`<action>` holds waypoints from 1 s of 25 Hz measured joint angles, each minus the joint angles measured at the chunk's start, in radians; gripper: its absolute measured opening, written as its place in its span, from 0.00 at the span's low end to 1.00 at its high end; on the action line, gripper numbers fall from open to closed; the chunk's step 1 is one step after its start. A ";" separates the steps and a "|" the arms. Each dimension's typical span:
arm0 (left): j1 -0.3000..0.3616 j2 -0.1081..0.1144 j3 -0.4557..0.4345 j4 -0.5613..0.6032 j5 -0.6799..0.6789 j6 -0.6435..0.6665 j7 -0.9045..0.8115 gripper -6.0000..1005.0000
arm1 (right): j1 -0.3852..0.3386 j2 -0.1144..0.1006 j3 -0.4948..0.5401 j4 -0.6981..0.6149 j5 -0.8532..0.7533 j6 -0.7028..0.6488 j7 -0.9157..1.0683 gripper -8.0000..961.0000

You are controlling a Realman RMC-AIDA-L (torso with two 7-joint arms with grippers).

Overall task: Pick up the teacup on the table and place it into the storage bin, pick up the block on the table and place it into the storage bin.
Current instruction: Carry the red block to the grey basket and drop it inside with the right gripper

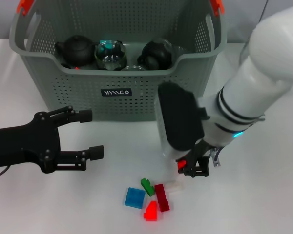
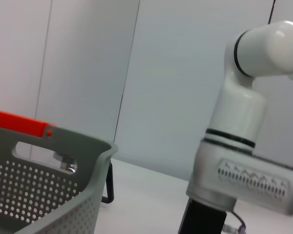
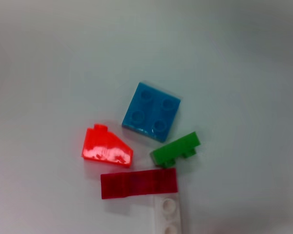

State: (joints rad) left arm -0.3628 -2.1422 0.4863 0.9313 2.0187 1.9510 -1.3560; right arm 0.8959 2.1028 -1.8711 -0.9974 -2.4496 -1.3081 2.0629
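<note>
1. While a glass teacup [image 1: 109, 53] is already lying in the storage bin [image 1: 117, 92], the block step is, I judge, going on.
2. The right gripper [image 1: 191, 167] is hovering just beside the blocks [image 1: 161, 196], with the bin behind it; whether it is closed, I cannot tell.
3. The left gripper [image 1: 83, 134] is hanging spread, well apart.
4. Next, a red block is needing a carry to the bin.
5. A white table [image 1: 263, 204] is carrying everything, and a pale wall [image 2: 176, 73] is standing behind.

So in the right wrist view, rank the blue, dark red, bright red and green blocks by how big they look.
1. Blue block and dark red block: too close to separate.
2. Bright red block.
3. Green block, smallest.
</note>
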 joint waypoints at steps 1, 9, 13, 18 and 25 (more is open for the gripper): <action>0.002 0.001 0.000 0.001 0.000 0.001 0.000 0.93 | -0.005 -0.001 0.023 -0.015 -0.002 -0.016 0.003 0.22; 0.011 0.002 -0.010 0.008 0.045 0.006 0.020 0.93 | -0.073 -0.003 0.323 -0.256 0.069 -0.211 -0.002 0.22; 0.015 0.002 -0.011 0.016 0.068 0.006 0.030 0.93 | -0.092 -0.004 0.474 -0.358 0.207 -0.234 -0.003 0.22; 0.016 0.003 -0.014 0.019 0.077 0.006 0.046 0.93 | -0.080 -0.004 0.579 -0.365 0.288 -0.087 0.011 0.22; 0.005 0.007 -0.022 0.020 0.077 0.006 0.049 0.93 | 0.029 -0.011 0.587 -0.133 0.256 0.203 0.041 0.23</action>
State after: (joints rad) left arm -0.3577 -2.1355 0.4640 0.9513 2.0961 1.9574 -1.3068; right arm 0.9249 2.0916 -1.2845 -1.1308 -2.1935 -1.1046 2.1042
